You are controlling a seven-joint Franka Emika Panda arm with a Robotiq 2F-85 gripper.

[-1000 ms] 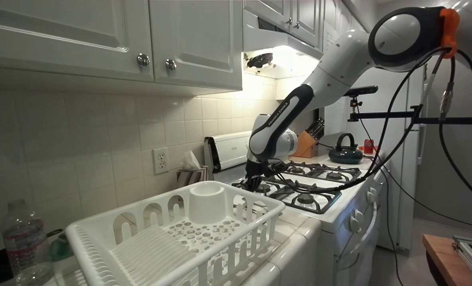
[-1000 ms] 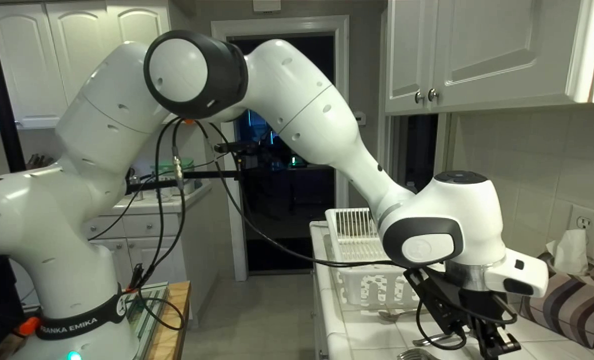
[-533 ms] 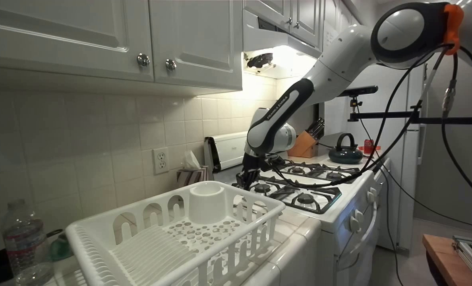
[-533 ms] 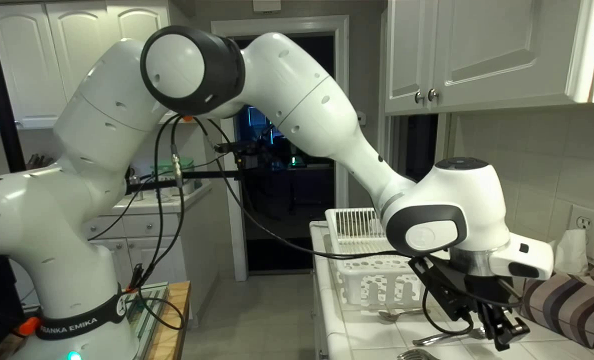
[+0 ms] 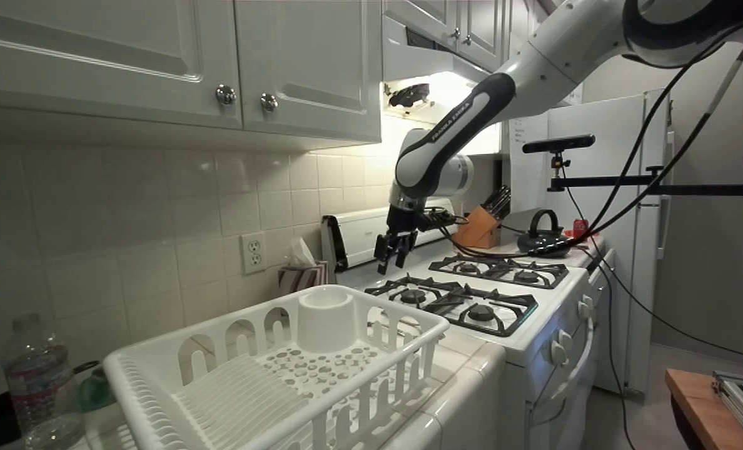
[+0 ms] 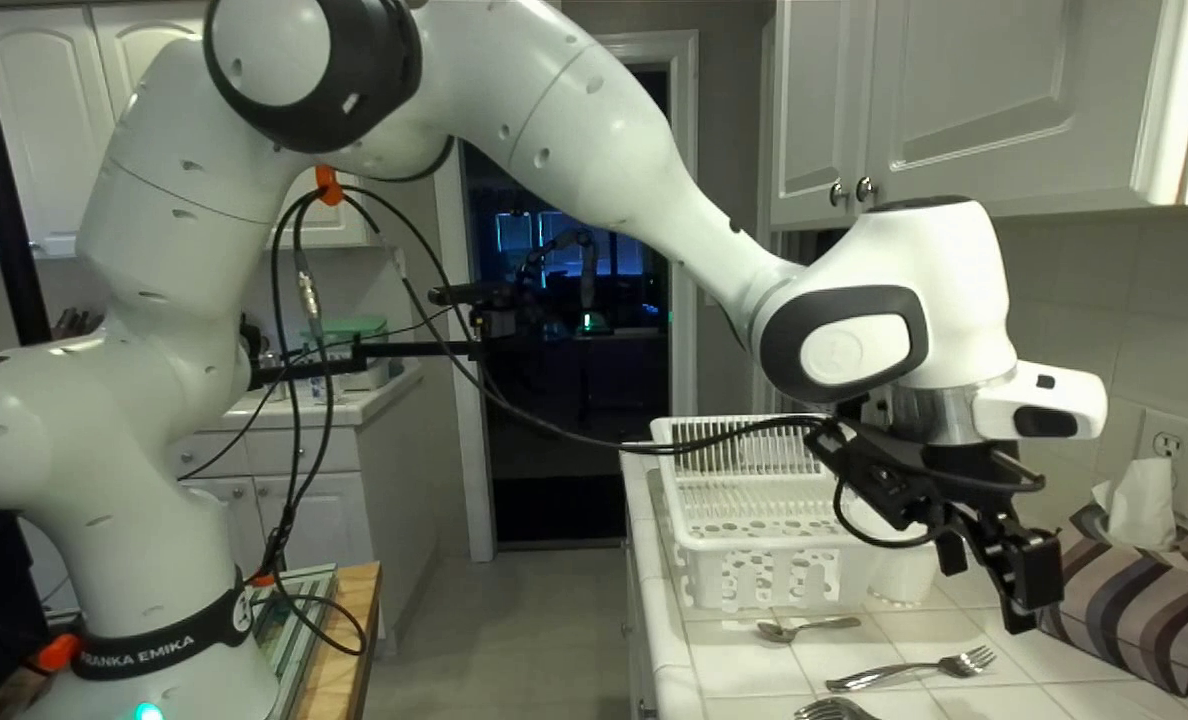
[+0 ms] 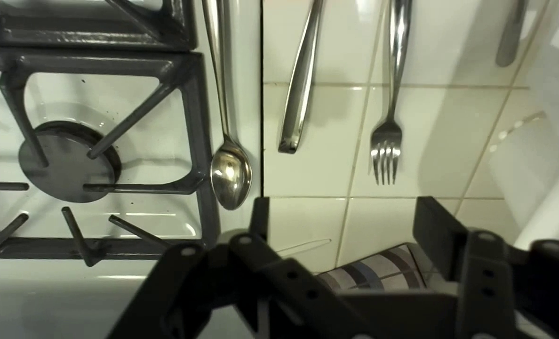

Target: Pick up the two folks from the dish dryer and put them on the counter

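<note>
In an exterior view my tool point(image 5: 391, 262) hangs beyond the rack point(image 5: 240, 394), jaws well apart and gripping nothing. In an exterior view the fork point(image 6: 899, 670) lies flat on the surface point(image 6: 744, 670), and a second fork point(image 6: 834, 709) is cut off by the bottom edge; I judge the placing done. If I lowered here, the tool could strike the tissue box point(image 6: 1129, 610), since it stands so near the jaws; a low sweep toward the rack could drag the fork askew. In the wrist view the fork's tines point down the frame, toward the tissue box, its long axis nearly straight up and down, handle leaning slightly right. A spoon point(image 7: 231, 174) lies to its left, on the edge of the stove point(image 7: 163, 129).
</note>
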